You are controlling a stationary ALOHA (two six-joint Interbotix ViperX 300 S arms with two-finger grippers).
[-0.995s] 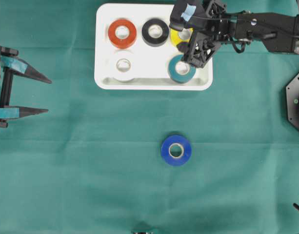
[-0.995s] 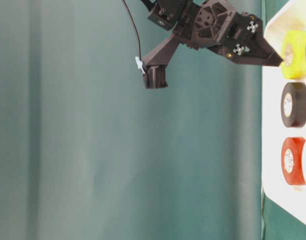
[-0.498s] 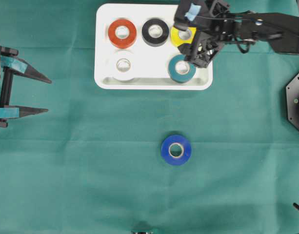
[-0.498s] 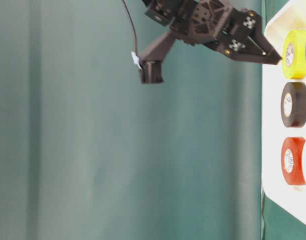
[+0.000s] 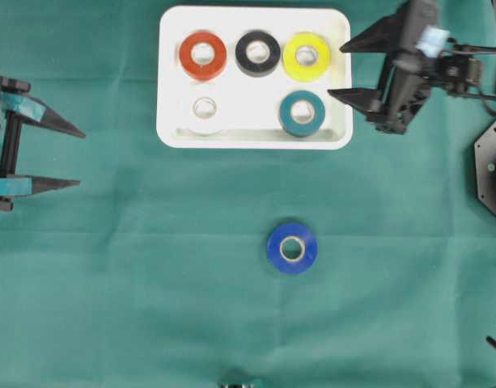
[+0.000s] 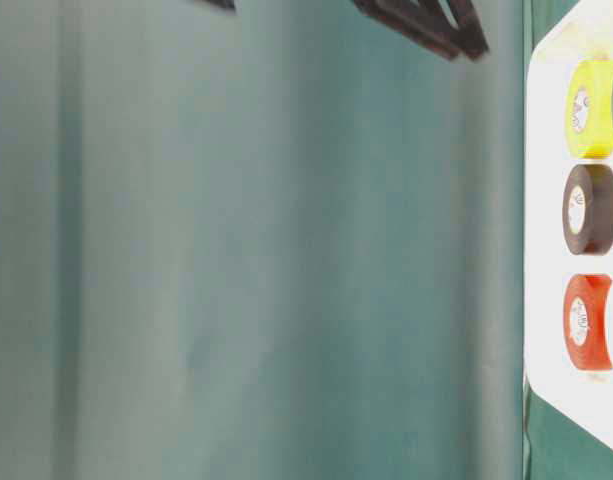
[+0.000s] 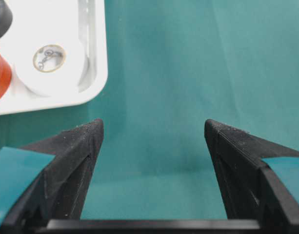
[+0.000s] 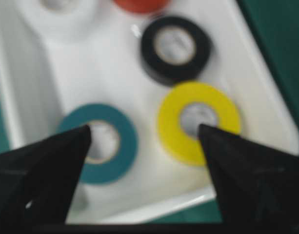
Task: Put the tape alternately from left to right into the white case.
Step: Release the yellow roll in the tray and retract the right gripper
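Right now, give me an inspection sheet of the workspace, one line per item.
Surface: green cloth, creased.
Case: white case at top centre; back row holds red roll, black roll, yellow roll; front row holds white roll and teal roll, with a gap between them.
Loose: blue roll flat on the cloth, outside the case.
Clutter: nothing seen.
Grippers: left gripper open, empty, at the left edge; right gripper open, empty, beside the case's right rim.
Cables: wiring along the right arm.
Surroundings: green backdrop.

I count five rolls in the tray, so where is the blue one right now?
In the overhead view the blue tape roll lies alone on the green cloth, below the white case, slightly right of centre.
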